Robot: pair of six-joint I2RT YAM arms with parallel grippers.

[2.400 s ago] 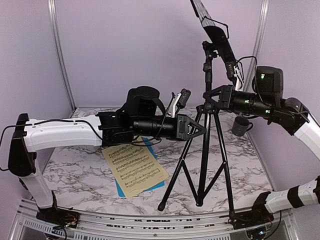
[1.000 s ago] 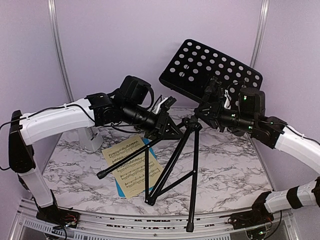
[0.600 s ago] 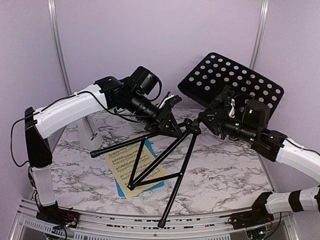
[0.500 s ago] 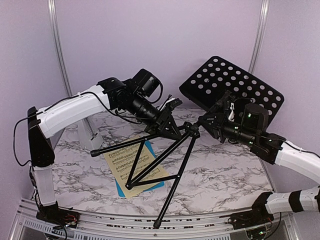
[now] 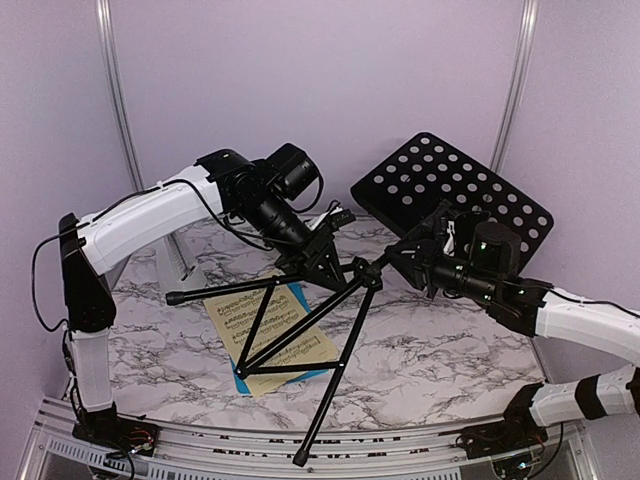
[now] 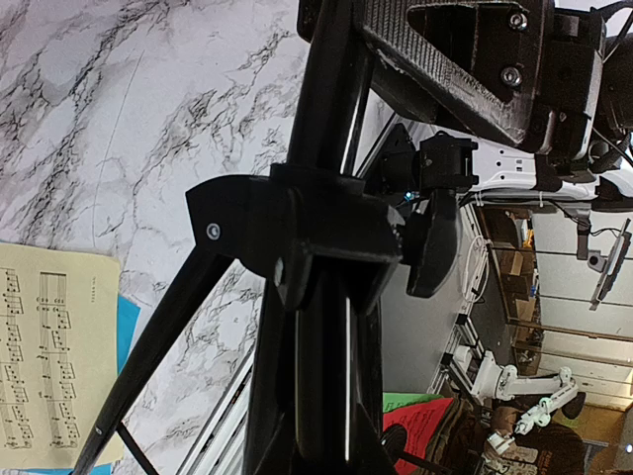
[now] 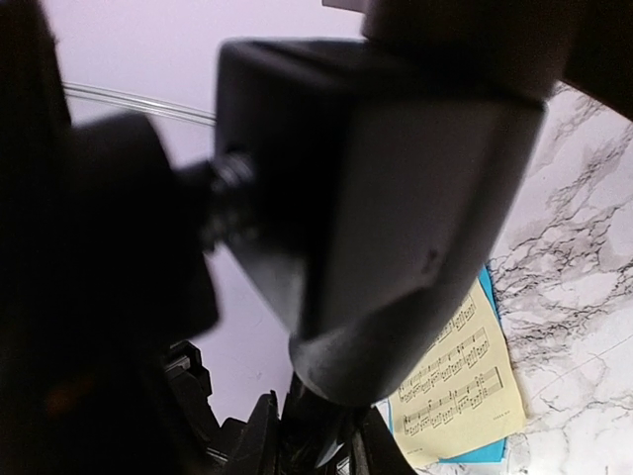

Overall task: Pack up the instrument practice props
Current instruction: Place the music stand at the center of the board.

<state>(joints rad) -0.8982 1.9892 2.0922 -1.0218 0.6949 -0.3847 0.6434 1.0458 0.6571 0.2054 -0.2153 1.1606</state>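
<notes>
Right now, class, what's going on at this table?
A black hole-punched music stand is held tipped sideways over the white marble table. The left gripper clamps its pole by the tripod hub, the right gripper nearer the tray. A yellow sheet-music page lies on the table beneath the legs.

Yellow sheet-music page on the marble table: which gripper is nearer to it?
Left. The left gripper, on the black tripod stand, hangs just behind the yellow page; the right gripper is farther right.

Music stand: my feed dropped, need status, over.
Left gripper, right gripper: jaws shut on music stand. Stand tilted, legs splayed. Yellow sheet under the legs.
</notes>
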